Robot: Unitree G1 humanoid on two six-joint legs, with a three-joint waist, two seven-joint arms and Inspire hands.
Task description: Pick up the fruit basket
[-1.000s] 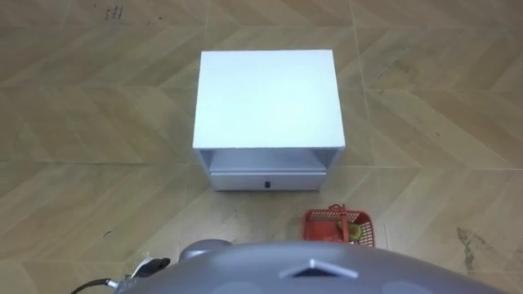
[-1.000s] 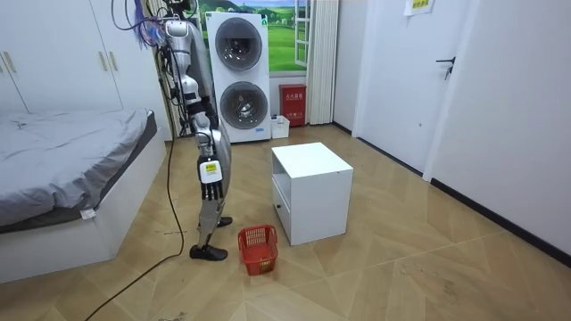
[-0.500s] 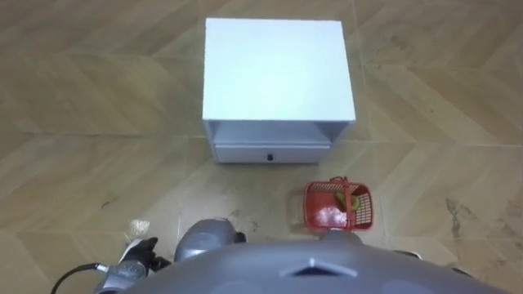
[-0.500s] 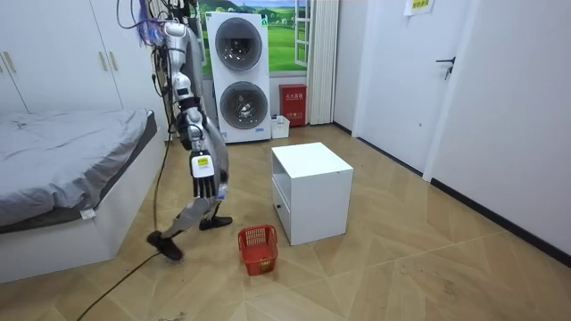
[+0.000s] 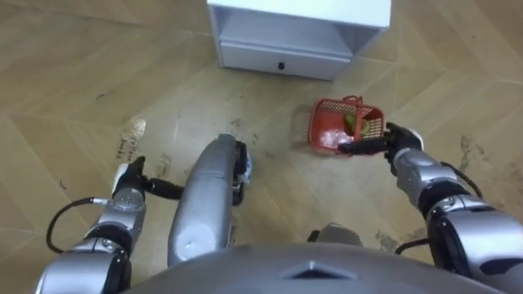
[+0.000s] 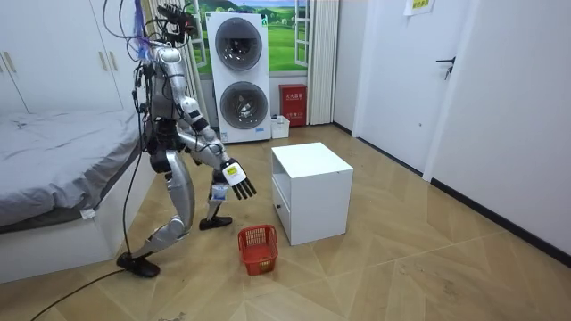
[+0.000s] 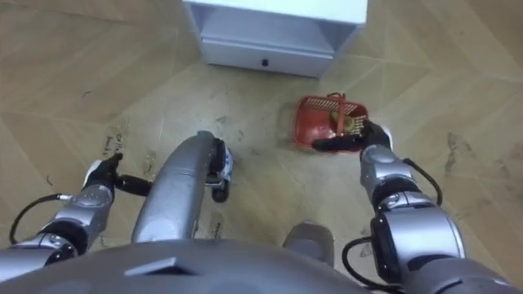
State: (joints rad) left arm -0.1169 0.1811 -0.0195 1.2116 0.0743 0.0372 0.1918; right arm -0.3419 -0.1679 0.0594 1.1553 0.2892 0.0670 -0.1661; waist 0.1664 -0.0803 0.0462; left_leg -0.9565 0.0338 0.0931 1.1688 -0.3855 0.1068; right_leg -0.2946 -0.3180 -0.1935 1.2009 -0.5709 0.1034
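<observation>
The left hand (image 5: 127,184) hangs low at the robot's left side, fingers stretched out straight and holding nothing. Bare herringbone wooden floor (image 5: 65,98) lies open all around it.

Ahead of the right hand (image 5: 400,145) and just to its left sits the red plastic mesh fruit basket (image 5: 328,135). It stands upright on the floor, mouth up. Its long axis runs across the eye views, roughly parallel with the drawer front of the white box-shaped cabinet (image 5: 286,49) beyond it. A strip of bare floor separates basket and cabinet. A yellow-green lump (image 5: 353,122), perhaps fruit, lies inside.

The right hand's thumb is straight and points left at the basket's near rim, overlapping it in the eye views. The room view shows this hand spread wide and well above the basket, not touching it. There the robot stands in a deep stride between the grey-covered bed (image 6: 53,169) and the cabinet.
</observation>
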